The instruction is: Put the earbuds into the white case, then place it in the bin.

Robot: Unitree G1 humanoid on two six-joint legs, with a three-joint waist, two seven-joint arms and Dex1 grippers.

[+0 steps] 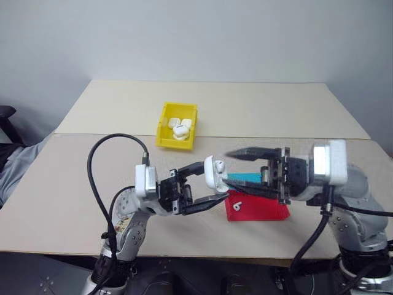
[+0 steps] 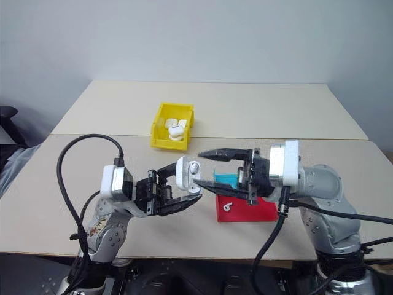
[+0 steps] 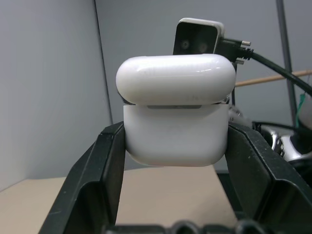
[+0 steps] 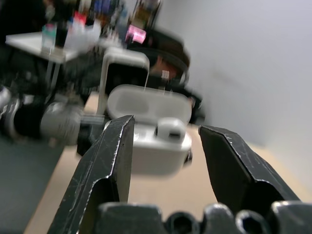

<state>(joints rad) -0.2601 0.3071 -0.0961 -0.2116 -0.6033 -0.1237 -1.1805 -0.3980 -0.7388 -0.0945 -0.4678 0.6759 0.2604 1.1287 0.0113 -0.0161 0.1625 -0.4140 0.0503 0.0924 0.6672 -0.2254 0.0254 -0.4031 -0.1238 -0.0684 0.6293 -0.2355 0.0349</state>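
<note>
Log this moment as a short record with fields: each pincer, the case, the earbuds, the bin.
left pincer: shut on the white case
case lid: open, one earbud seated inside
right pincer: open, fingers either side of the case, holding nothing
loose earbud: lying on the red tray
yellow bin: farther back on the table, white cases inside

No writing, label or number could be read anywhere; the white case (image 3: pixel 175 109) looked unmarked, as far as visible.
</note>
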